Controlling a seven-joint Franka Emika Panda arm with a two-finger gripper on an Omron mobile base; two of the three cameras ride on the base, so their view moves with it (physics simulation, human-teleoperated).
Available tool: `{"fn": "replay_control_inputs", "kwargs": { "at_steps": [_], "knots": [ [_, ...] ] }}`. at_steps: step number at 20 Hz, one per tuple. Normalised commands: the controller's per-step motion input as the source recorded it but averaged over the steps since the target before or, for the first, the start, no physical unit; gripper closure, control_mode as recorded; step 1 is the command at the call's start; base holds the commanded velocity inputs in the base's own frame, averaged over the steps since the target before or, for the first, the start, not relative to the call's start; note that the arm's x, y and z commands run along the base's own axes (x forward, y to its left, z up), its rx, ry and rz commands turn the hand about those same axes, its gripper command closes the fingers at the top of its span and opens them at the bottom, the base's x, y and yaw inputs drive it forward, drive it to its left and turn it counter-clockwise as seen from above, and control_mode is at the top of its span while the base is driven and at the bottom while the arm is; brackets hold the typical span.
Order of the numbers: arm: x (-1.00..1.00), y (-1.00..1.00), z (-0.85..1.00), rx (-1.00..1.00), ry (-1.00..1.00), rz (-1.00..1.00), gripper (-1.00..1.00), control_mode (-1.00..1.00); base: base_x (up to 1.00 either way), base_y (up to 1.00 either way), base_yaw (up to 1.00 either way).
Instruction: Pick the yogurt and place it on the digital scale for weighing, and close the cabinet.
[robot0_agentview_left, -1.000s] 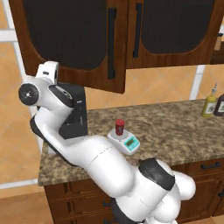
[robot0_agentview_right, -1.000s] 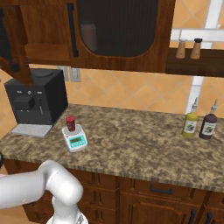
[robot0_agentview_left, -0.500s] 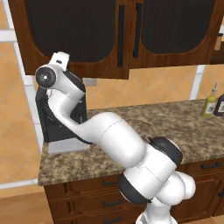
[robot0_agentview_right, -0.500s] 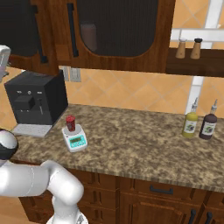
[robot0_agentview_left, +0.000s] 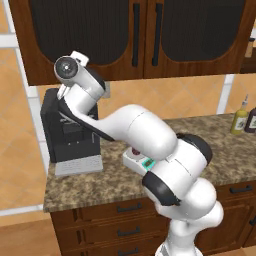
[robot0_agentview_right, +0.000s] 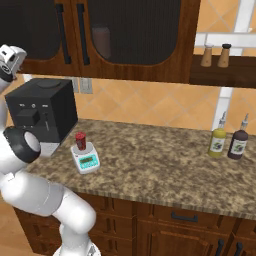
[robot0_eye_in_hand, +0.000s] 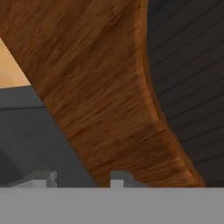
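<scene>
The yogurt (robot0_agentview_right: 80, 141), a small red cup with a red top, stands upright on the round plate of the digital scale (robot0_agentview_right: 86, 158), whose teal display faces the counter's front. In the left base view my arm hides part of the scale (robot0_agentview_left: 141, 161), and a sliver of the yogurt (robot0_agentview_left: 134, 150) shows above it. The cabinet (robot0_agentview_left: 145, 37) has both glass doors flush, their black handles side by side. My gripper (robot0_agentview_left: 79, 56) (robot0_agentview_right: 11, 54) is raised against the lower left of the cabinet door (robot0_eye_in_hand: 100, 87). It is open (robot0_eye_in_hand: 81, 181) and holds nothing.
A big black coffee machine (robot0_agentview_right: 42, 115) stands left of the scale, below my hand. A pinkish jar (robot0_agentview_right: 101, 42) shows behind the cabinet glass. Two bottles (robot0_agentview_right: 227, 142) stand at the counter's right, with two shakers (robot0_agentview_right: 215, 55) on a shelf above. Drawers (robot0_agentview_left: 125, 232) run under the counter.
The left cabinet door has swung from ajar to flush with the other door. My hand rose and moved with it toward the cabinet. The yogurt stayed on the scale.
</scene>
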Motion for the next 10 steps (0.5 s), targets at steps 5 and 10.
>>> {"fn": "replay_control_inputs", "kwargs": {
  "at_steps": [5, 10],
  "knots": [
    [0.76, -0.99, 0.19, 0.26, -0.05, 0.18, -1.00, -1.00, 0.00, 0.00, 0.00],
    [0.00, -0.97, 0.12, 0.23, -0.19, 0.19, -1.00, -1.00, 0.00, 0.00, 0.00]
  ]
}}
